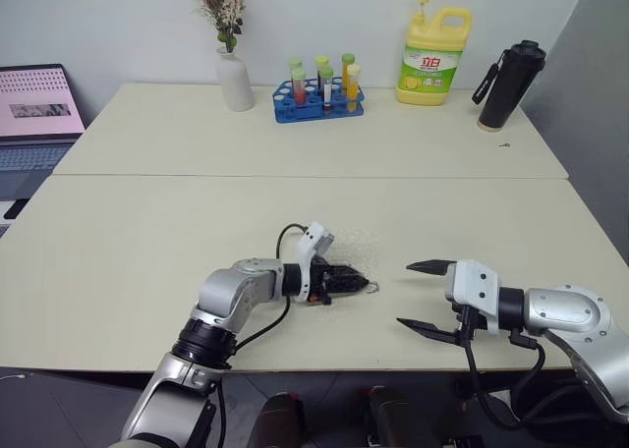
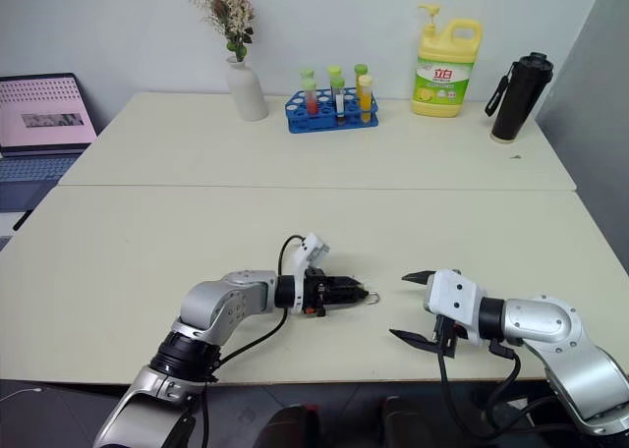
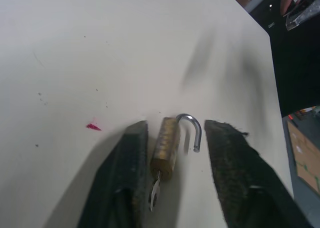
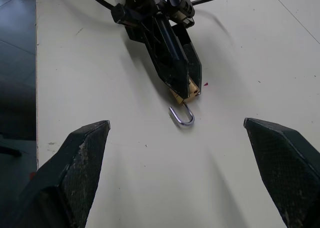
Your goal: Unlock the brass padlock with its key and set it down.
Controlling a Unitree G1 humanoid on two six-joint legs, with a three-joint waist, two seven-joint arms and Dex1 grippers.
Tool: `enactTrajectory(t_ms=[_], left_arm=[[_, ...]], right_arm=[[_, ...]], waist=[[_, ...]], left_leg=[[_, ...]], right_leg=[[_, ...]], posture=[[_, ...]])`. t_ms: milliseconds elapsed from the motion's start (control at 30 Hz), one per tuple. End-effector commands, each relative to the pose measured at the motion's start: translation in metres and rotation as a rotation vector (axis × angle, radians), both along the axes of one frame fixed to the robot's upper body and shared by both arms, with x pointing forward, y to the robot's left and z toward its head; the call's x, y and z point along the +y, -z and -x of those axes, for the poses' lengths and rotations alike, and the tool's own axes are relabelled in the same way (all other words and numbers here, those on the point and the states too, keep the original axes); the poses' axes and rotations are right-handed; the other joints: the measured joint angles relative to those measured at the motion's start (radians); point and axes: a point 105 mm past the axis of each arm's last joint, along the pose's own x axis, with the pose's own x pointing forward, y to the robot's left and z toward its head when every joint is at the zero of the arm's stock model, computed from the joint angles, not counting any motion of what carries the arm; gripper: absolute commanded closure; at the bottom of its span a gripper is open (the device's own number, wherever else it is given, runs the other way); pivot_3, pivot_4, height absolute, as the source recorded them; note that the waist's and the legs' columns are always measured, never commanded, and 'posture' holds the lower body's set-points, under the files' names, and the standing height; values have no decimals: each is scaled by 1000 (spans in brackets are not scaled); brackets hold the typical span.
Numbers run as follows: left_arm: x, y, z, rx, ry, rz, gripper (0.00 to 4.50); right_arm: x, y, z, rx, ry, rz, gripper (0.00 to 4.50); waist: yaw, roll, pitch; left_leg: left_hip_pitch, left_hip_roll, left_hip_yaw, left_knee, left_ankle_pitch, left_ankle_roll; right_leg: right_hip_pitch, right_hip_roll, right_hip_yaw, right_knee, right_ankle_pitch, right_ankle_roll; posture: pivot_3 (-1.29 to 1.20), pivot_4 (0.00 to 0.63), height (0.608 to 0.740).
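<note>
the small golden-brass block padlock [image 3: 166, 147] lies on the pale cream tabletop [image 1: 147, 242] near the front edge, between the two black fingers of the left gripper [image 3: 172, 173]. its thin silver u-shaped shackle [image 3: 192, 130] is swung open: one leg hangs free of the body, so the unlock step looks done. the small silvery key [image 3: 155, 194] sticks out of the bottom end of the body, toward the wrist.

left gripper: fingers are parted part-way. there is a clear gap on the shackle side, and the other finger [image 3: 131, 173] is just beside the brass body — cannot tell if it touches. from the wrist picture it reads as let go, or close to it, not a firm pinch. the padlock seems to rest on the table, though the low angle leaves that a bit unsure.

right gripper [image 1: 428, 296]: spread wide, nothing in it, hovering just off the table to the robot's right of the padlock with the tips facing it; well apart from the shackle in the right wrist view.

progress judgement: unlocked yes, set down nearly or fully done — what is left is for the left fingers to clear the padlock without dragging it, then both arms back off. the key stays in the lock.
</note>
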Motion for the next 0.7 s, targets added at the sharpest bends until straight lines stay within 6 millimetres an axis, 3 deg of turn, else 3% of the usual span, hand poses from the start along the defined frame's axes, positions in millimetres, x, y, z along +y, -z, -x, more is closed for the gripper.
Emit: enactTrajectory(t_ms=[33,167,300,467,600,700], left_arm=[[1,-11,-6,-91,4,-6,1351],[12,-30,-17,-241,-39,-11,116],[30,-62,-13,-425,-14,-23,116],[86,-81,14,-589,17,-189,116],[109,-76,48,-584,88,-285,116],[112,-72,66,-571,110,-294,116]], right_arm=[[-1,-10,-2,-30,1,-6,0],[-4,-13,-3,-28,21,-15,0],[-6,-15,-3,-24,36,-26,0],[-15,-22,-6,-20,54,-35,0],[-27,-27,-8,4,53,-37,0],[-36,-28,-6,37,42,-24,0]], waist=[[0,0,0],[0,0,0],[-1,0,0],[-9,-1,1],[-1,-1,1],[4,-1,1]], left_leg=[[0,0,0,0,0,0],[0,0,0,0,0,0],[0,1,0,0,0,0],[1,2,2,-2,0,0],[1,3,1,-2,0,0],[1,1,2,-2,0,0]], right_leg=[[0,0,0,0,0,0],[0,0,0,0,0,0],[0,0,0,0,0,0],[-1,-2,1,-1,0,0],[-1,-2,0,-1,-1,-1],[-1,-5,1,-1,-1,-1]], posture=[[0,150,740],[0,150,740],[0,150,740],[0,150,740],[0,150,740],[0,150,740]])
